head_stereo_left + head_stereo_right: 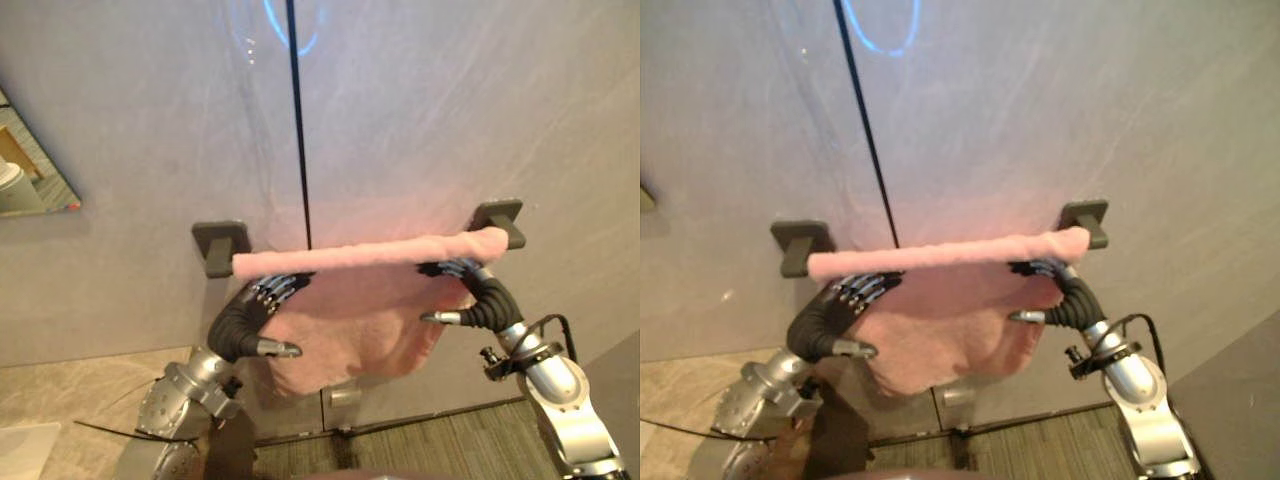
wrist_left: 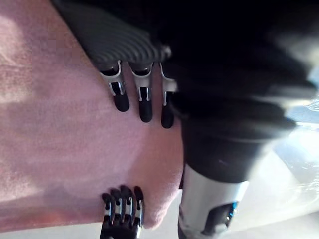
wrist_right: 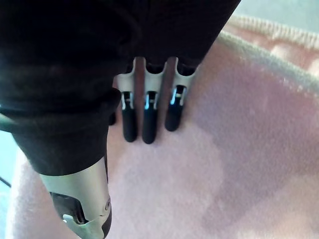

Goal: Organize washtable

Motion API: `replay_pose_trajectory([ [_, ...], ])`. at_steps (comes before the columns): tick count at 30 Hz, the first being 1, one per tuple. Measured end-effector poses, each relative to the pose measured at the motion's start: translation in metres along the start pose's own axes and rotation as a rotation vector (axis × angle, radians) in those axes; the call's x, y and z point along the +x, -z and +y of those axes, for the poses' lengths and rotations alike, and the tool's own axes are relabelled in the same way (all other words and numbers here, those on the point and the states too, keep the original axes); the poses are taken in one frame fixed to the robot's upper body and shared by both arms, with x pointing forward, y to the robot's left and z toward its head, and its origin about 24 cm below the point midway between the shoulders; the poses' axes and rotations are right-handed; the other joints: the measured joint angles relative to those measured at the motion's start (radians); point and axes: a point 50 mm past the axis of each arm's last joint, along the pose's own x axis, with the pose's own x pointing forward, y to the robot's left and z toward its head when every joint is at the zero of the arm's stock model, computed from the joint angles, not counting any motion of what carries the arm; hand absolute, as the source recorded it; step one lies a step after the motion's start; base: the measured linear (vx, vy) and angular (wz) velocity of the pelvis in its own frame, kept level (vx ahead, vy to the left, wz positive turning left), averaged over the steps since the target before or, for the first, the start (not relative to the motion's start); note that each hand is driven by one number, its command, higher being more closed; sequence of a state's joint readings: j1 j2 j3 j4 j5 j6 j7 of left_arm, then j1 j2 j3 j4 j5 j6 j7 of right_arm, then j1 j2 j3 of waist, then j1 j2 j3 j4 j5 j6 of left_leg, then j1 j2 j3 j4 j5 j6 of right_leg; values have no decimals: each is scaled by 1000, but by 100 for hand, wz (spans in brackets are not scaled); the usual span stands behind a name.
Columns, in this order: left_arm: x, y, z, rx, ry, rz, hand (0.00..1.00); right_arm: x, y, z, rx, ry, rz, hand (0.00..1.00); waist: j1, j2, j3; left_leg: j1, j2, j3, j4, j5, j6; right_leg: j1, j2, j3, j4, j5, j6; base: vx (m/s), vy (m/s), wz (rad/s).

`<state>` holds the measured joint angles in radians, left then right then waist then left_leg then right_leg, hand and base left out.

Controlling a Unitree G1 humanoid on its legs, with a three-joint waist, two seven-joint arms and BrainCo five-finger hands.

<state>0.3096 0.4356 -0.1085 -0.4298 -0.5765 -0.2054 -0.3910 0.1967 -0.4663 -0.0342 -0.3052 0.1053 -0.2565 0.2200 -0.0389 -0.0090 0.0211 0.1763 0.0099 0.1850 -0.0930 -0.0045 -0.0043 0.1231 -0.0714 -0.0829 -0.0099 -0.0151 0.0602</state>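
Note:
A pink towel (image 1: 352, 318) hangs folded over a wall rail held by two dark brackets (image 1: 221, 246), its top fold lying along the rail as a roll. My left hand (image 1: 243, 322) is raised to the towel's left part just under the rail. Its straight fingers (image 2: 144, 102) lie flat on the cloth and the thumb sticks out clear of it. My right hand (image 1: 486, 297) is at the towel's right end below the right bracket (image 1: 500, 219). Its fingers (image 3: 145, 122) also rest straight against the cloth. Neither hand pinches the towel.
The grey wall has a dark vertical seam (image 1: 299, 130) behind the rail. A mirror corner (image 1: 28, 172) shows at the left, and a beige stone counter (image 1: 60, 392) lies at the lower left. A metal fitting (image 1: 345, 396) sits below the towel, above the dark carpet (image 1: 450, 440).

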Motion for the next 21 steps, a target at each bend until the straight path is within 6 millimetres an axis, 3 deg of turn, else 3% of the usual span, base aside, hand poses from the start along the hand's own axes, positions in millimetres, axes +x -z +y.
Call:
replay_pose_trajectory([
  [6,-8,3,4,-31,-112,-33,0,-15,7,-9,-11,106,54,0,0,-2,-1,0,-1,-1,0,0,0,1,-1,-1,-3,0,0,0,0,0],
  [11,-30,22,4,-106,-282,10,0,-40,19,-11,2,216,150,0,-3,-2,-5,6,-1,-5,0,-1,0,14,0,-3,-12,-1,1,0,0,0],
  [21,-68,57,-2,-309,-451,130,0,-76,40,7,71,296,344,0,-1,-6,-1,-7,0,-7,-8,-8,-3,9,-5,-6,-10,-18,10,0,0,0],
])
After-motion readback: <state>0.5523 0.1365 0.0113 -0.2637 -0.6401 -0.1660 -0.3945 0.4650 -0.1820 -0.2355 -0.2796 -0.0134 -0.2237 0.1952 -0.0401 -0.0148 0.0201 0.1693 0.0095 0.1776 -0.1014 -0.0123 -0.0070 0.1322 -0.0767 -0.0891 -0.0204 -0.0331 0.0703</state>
